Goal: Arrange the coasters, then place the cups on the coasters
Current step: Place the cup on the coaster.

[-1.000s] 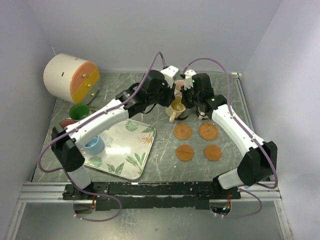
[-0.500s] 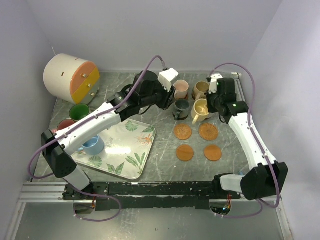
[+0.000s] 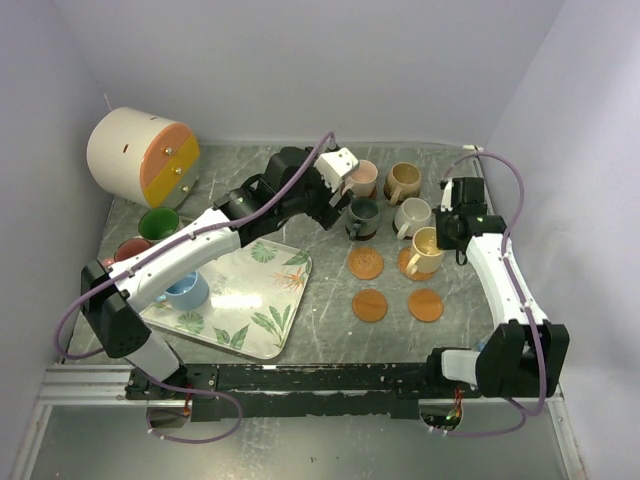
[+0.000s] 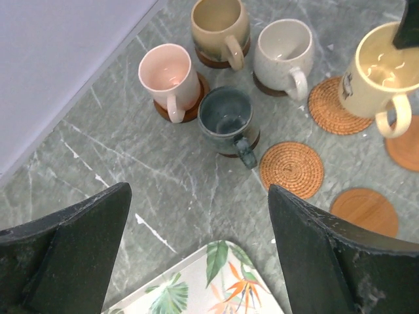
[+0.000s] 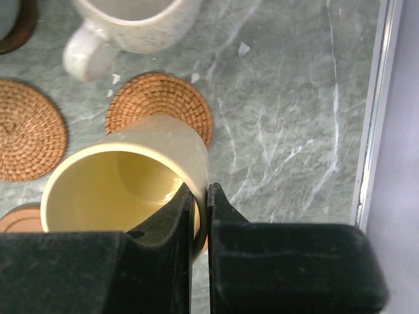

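Note:
My right gripper [image 3: 437, 238] [image 5: 200, 193] is shut on the rim of the yellow cup [image 3: 426, 250] [image 5: 124, 183], one finger inside and one outside. It holds the cup over a woven coaster [image 3: 409, 263] [image 5: 160, 108]. I cannot tell whether the cup touches that coaster. The pink [image 4: 169, 72], tan [image 4: 219, 26], cream [image 4: 283, 49] and dark grey [image 4: 226, 118] cups stand on coasters at the back. One woven coaster [image 3: 365, 263] and two smooth coasters [image 3: 370, 305] [image 3: 425, 305] lie bare. My left gripper [image 3: 338, 200] [image 4: 196, 261] hangs open and holds nothing, left of the dark grey cup.
A leaf-print tray [image 3: 250, 300] lies front left and carries a light blue cup [image 3: 187, 290]. Green [image 3: 158, 222] and red [image 3: 133, 248] cups stand left of the tray. A big white-and-orange cylinder [image 3: 140, 155] sits in the back left corner. Walls close in the back and both sides.
The right gripper carried the yellow cup from the back middle to the right and nearer, over the woven coaster. The left gripper opened wide and drew back a little.

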`<move>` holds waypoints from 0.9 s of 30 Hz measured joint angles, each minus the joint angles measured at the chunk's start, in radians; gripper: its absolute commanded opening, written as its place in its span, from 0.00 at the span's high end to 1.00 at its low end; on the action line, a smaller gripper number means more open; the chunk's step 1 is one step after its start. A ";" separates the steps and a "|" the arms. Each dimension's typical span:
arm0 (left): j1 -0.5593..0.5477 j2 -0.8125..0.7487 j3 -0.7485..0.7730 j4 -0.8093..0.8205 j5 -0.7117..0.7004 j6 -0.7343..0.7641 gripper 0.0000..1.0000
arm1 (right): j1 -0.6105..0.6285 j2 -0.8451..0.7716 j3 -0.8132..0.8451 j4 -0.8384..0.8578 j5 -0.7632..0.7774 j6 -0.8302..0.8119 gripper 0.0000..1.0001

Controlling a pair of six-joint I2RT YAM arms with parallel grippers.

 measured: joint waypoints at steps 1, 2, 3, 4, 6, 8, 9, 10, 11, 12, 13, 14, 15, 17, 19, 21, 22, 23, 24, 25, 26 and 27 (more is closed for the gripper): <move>0.000 -0.003 -0.009 0.002 -0.008 0.007 0.03 | -0.017 0.015 -0.002 0.005 -0.007 0.007 1.00; 0.001 -0.006 -0.017 0.003 -0.012 0.014 0.03 | -0.033 0.029 -0.003 0.009 -0.013 0.015 1.00; 0.001 -0.009 -0.024 0.004 -0.017 0.021 0.03 | -0.049 0.043 -0.005 0.018 -0.023 0.024 1.00; 0.001 -0.011 -0.027 0.004 -0.020 0.026 0.03 | -0.060 0.052 -0.010 0.027 -0.030 0.032 1.00; 0.001 -0.012 -0.029 0.005 -0.026 0.035 0.04 | -0.078 0.071 -0.019 0.049 -0.045 0.052 1.00; 0.001 -0.014 -0.029 0.006 -0.029 0.040 0.04 | -0.085 0.087 -0.024 0.066 -0.053 0.070 1.00; 0.001 -0.014 -0.029 0.007 -0.029 0.043 0.04 | -0.086 0.095 -0.025 0.074 -0.057 0.079 1.00; 0.001 -0.015 -0.029 0.009 -0.030 0.045 0.04 | -0.086 0.103 -0.026 0.082 -0.062 0.087 1.00; 0.001 -0.015 -0.029 0.011 -0.031 0.046 0.04 | -0.086 0.109 -0.026 0.088 -0.065 0.093 1.00; 0.001 -0.015 -0.029 0.011 -0.031 0.047 0.04 | -0.086 0.116 -0.027 0.097 -0.069 0.101 1.00; 0.001 -0.015 -0.029 0.011 -0.031 0.048 0.04 | -0.086 0.120 -0.030 0.106 -0.073 0.107 1.00; 0.001 -0.015 -0.029 0.011 -0.031 0.049 0.04 | -0.086 0.124 -0.031 0.112 -0.075 0.111 1.00; 0.001 -0.015 -0.029 0.012 -0.031 0.050 0.04 | -0.086 0.128 -0.033 0.118 -0.076 0.115 1.00; 0.001 -0.015 -0.029 0.011 -0.031 0.050 0.04 | -0.086 0.135 -0.035 0.125 -0.076 0.124 1.00; 0.001 -0.015 -0.029 0.012 -0.031 0.050 0.04 | -0.087 0.140 -0.037 0.134 -0.074 0.128 1.00; 0.001 -0.015 -0.029 0.012 -0.031 0.051 0.04 | -0.087 0.142 -0.053 0.153 -0.074 0.133 1.00; 0.001 -0.015 -0.029 0.011 -0.031 0.053 0.04 | -0.087 0.144 -0.059 0.156 -0.074 0.134 1.00; 0.001 -0.015 -0.029 0.011 -0.031 0.053 0.04 | -0.087 0.148 -0.065 0.158 -0.073 0.135 1.00; 0.001 -0.015 -0.029 0.011 -0.031 0.053 0.04 | -0.087 0.154 -0.068 0.158 -0.073 0.135 1.00; 0.001 -0.015 -0.029 0.011 -0.031 0.053 0.04 | -0.088 0.160 -0.071 0.158 -0.074 0.135 1.00; 0.001 -0.015 -0.029 0.011 -0.030 0.054 0.04 | -0.088 0.166 -0.074 0.163 -0.074 0.135 1.00; 0.001 -0.015 -0.029 0.011 -0.030 0.053 0.04 | -0.088 0.168 -0.079 0.167 -0.073 0.135 1.00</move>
